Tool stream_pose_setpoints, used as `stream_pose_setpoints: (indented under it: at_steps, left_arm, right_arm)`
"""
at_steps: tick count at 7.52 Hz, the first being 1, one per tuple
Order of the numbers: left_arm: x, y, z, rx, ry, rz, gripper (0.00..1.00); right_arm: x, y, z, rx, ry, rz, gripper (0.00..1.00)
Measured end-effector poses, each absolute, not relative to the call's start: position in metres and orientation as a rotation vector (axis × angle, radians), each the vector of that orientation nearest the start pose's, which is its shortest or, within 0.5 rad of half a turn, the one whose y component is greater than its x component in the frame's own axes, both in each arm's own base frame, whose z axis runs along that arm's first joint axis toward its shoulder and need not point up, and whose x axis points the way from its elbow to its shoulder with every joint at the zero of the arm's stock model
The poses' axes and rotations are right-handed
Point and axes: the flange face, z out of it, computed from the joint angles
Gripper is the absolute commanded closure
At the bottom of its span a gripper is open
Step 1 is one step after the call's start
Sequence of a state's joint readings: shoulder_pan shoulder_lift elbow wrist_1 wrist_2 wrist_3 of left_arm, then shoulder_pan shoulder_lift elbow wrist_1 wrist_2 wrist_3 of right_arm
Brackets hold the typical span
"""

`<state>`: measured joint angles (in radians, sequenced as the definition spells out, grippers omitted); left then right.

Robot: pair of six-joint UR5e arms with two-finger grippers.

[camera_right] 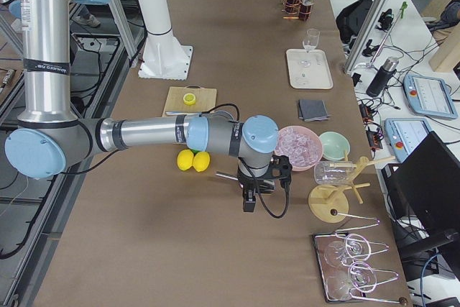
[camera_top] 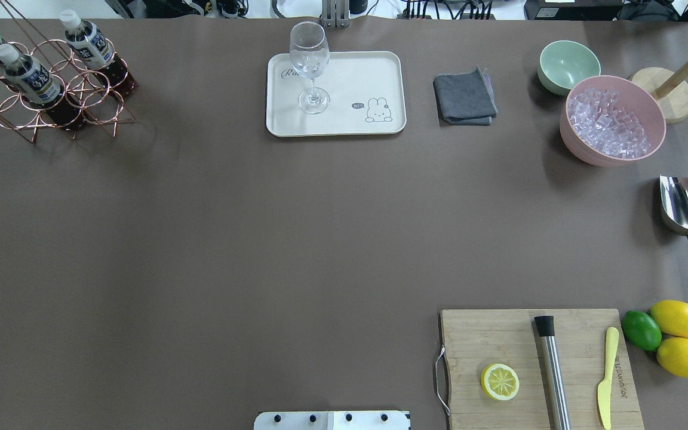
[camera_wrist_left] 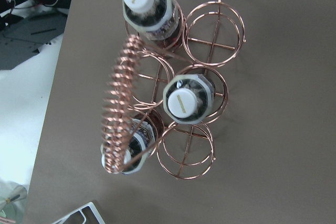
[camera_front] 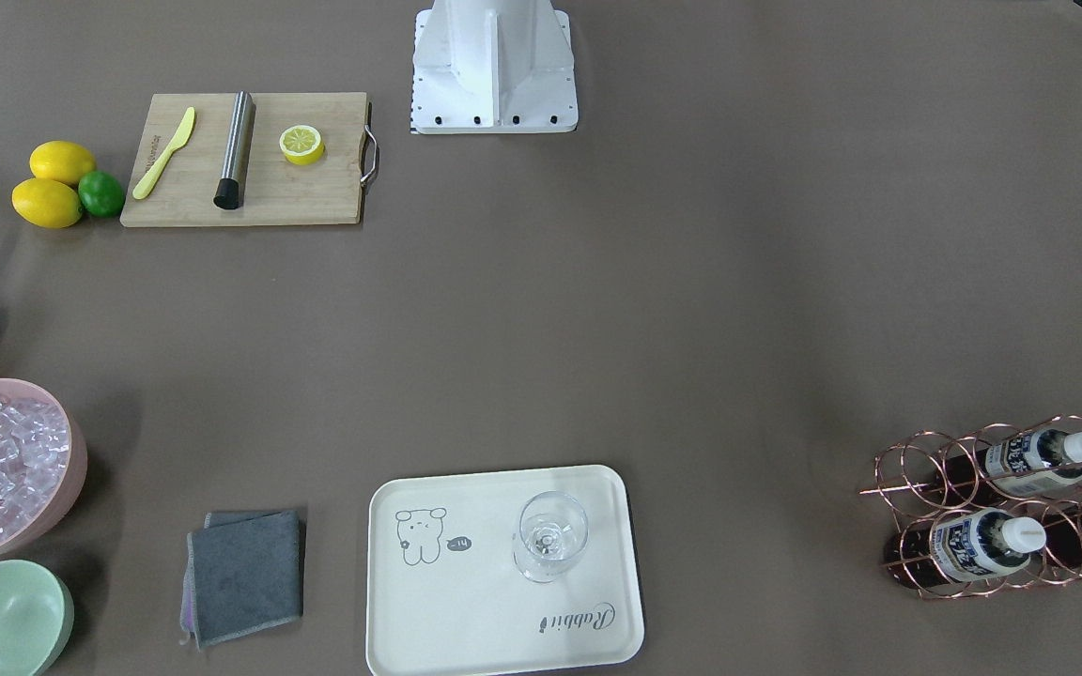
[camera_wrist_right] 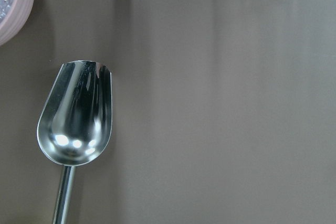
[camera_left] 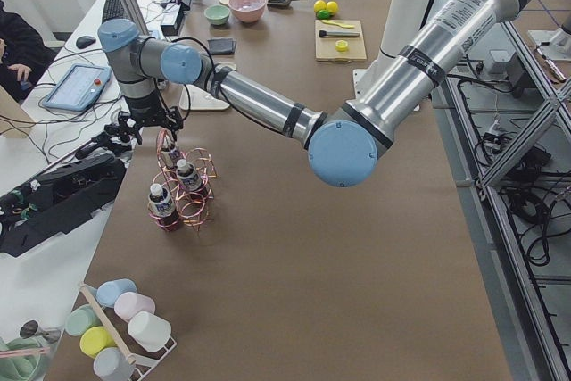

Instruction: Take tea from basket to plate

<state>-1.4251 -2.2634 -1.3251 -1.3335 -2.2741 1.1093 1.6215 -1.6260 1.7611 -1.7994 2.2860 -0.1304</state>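
Three tea bottles (camera_top: 27,74) with white caps stand in the copper wire basket (camera_top: 51,101) at the far left corner; they also show in the left wrist view (camera_wrist_left: 187,100) from straight above. The coil handle (camera_wrist_left: 122,114) partly hides one bottle. The cream plate (camera_top: 350,77) lies at the far middle with a wine glass (camera_top: 310,65) on it. My left gripper (camera_left: 147,120) hangs above the basket; it is open. My right gripper (camera_right: 248,199) hangs over a steel scoop (camera_wrist_right: 76,119); it is open.
A grey cloth (camera_top: 464,98), a green bowl (camera_top: 568,63) and a pink bowl of ice (camera_top: 613,122) lie right of the plate. A cutting board (camera_top: 535,370) with a lemon half, steel muddler and yellow knife sits near right, beside lemons and a lime (camera_top: 641,329).
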Motion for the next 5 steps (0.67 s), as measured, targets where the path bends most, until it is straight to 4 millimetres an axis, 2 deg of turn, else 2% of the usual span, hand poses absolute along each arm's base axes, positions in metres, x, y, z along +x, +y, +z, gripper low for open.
stream_pose_setpoints:
  at_steps: [1, 2, 5]
  left_arm:
    - [0.0428, -0.7413, 0.3768, 0.541, 0.569, 1.273, 0.57]
    - [0.0451, -0.7417, 0.3795, 0.539, 0.571, 1.274, 0.99]
    - [0.0473, -0.7414, 0.3827, 0.534, 0.577, 1.274, 1.00]
  right_arm:
    - [0.0911, -0.4534, 0.6182, -0.025, -0.720, -0.043, 0.00]
    - [0.0911, -0.4534, 0.6182, -0.025, -0.720, -0.042, 0.00]
    - [0.0911, -0.4534, 0.6183, -0.025, -0.719, -0.042, 0.00]
